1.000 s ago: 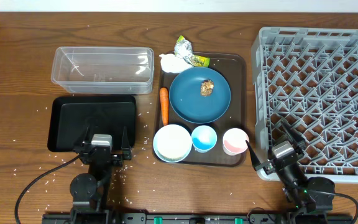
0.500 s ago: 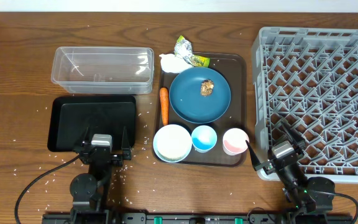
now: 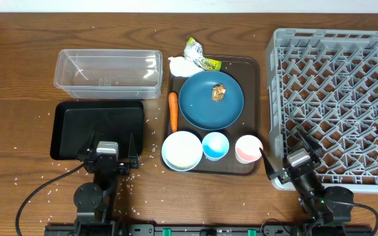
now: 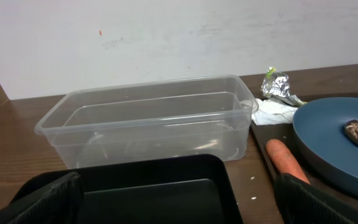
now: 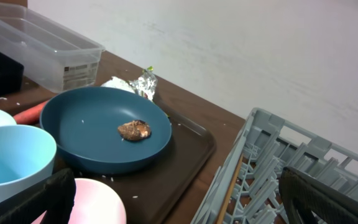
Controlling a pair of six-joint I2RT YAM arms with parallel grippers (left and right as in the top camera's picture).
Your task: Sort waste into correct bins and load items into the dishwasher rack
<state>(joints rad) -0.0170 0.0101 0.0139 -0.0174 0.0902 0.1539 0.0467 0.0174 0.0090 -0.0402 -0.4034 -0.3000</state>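
Note:
The dark-blue plate (image 3: 210, 99) holds a brown food lump (image 3: 219, 92) on the brown serving tray (image 3: 249, 67). A white bowl (image 3: 182, 150), light-blue cup (image 3: 215, 145) and pink-inside cup (image 3: 248, 149) stand along the tray's front. The carrot (image 3: 172, 110) lies left of the plate. Tissue (image 3: 180, 65) and foil wrapper (image 3: 199, 54) sit at the tray's back edge. The clear tub (image 3: 109, 73) and black tray (image 3: 97, 129) are at left, the grey rack (image 3: 336, 105) at right. My left gripper (image 3: 110, 141) is open over the black tray's front. My right gripper (image 3: 284, 155) is open by the rack's front-left corner.
Loose rice grains (image 3: 146, 154) are scattered on the wooden table around the black tray and along the front left. In the left wrist view the tub (image 4: 148, 121), carrot (image 4: 288, 160) and plate (image 4: 340, 140) show ahead. The wall is behind the table.

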